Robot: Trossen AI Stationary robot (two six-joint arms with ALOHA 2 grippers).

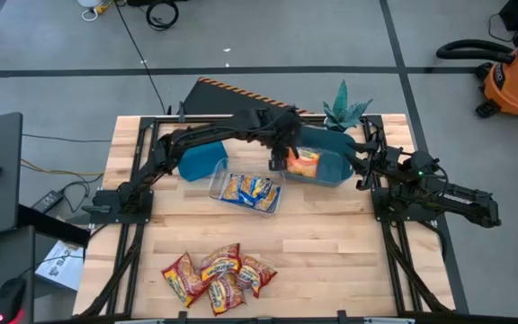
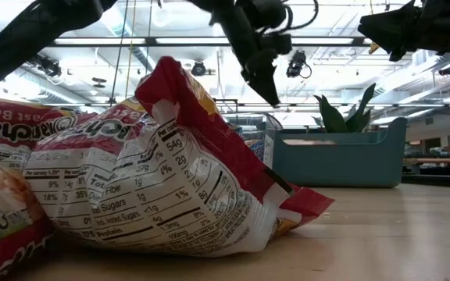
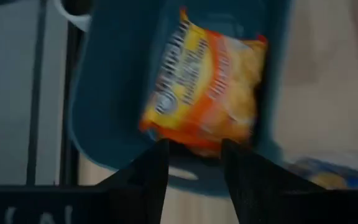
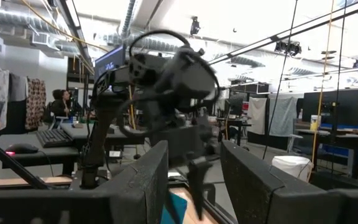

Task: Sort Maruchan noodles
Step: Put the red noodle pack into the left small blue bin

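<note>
An orange Maruchan packet [image 3: 204, 84] shows blurred inside the right teal bin [image 3: 110, 93], and in the high view [image 1: 304, 164]. My left gripper [image 3: 194, 146] hangs open above that bin [image 1: 331, 171], its fingers just short of the packet's near edge. Blue-and-yellow packets lie in the clear tray [image 1: 245, 191]. Several red-and-yellow packets [image 1: 218, 274] lie in a heap near the table's near edge, large in the low view [image 2: 162, 179]. My right gripper [image 4: 194, 162] waits open and raised at the table's right side [image 1: 364, 166].
A second teal bin [image 1: 196, 162] stands left of the clear tray. A potted plant [image 1: 344, 112] stands behind the right bin at the far edge. Bare wood lies between the tray and the packet heap and on the right half of the table.
</note>
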